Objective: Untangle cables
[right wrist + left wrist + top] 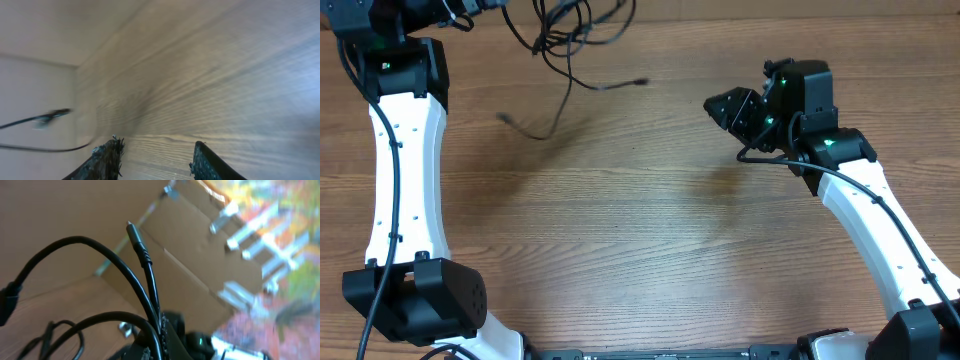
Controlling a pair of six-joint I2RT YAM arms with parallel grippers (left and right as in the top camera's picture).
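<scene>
Along the far edge of the wood-grain desk (650,250), a bundle of thin black cables (565,40) loops and trails toward the middle. One strand ends in a small dark plug (640,82), and another strand's end lies farther left. Whether those ends touch the desk cannot be told.

The left hand (162,340) is pressed together on the bundle. In the left wrist view several strands run into its grip at the bottom, and a silver-tipped plug (131,227) sticks up above them. A brown cardboard box (190,265) fills the background there.

The right hand (723,105) hangs over the right part of the desk, well apart from the cables. Its fingers (107,157) are partly spread with only bare wood showing between them. One cable end shows at the left of the right wrist view.
</scene>
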